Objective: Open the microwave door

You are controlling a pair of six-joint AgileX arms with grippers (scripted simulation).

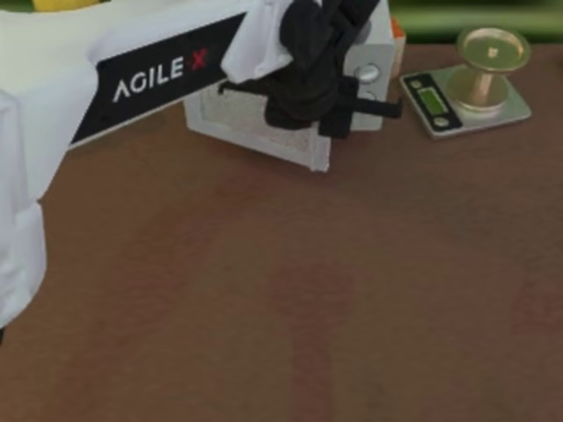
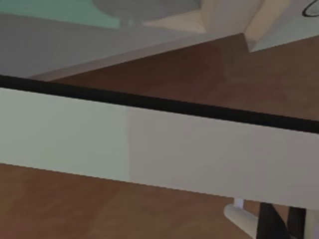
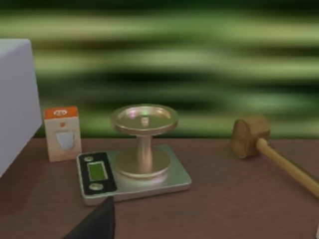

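One arm works: from above, my left gripper (image 1: 339, 110) sits at the microwave door (image 1: 255, 123), swung partly out from the microwave (image 1: 374, 53) at the table's far edge; finger spread indeterminate. Left wrist shows a white panel edge and the brown table. Right wrist faces a kitchen scale (image 3: 132, 172). Opening underway; next, a wider swing.

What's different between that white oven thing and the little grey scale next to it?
The microwave is a white box, largely hidden under the left arm; the scale is a flat grey slab in plain sight. The microwave's mesh-windowed door is swung partly open; the scale carries a green display and a brass-coloured stand. Both sit at the table's far edge.
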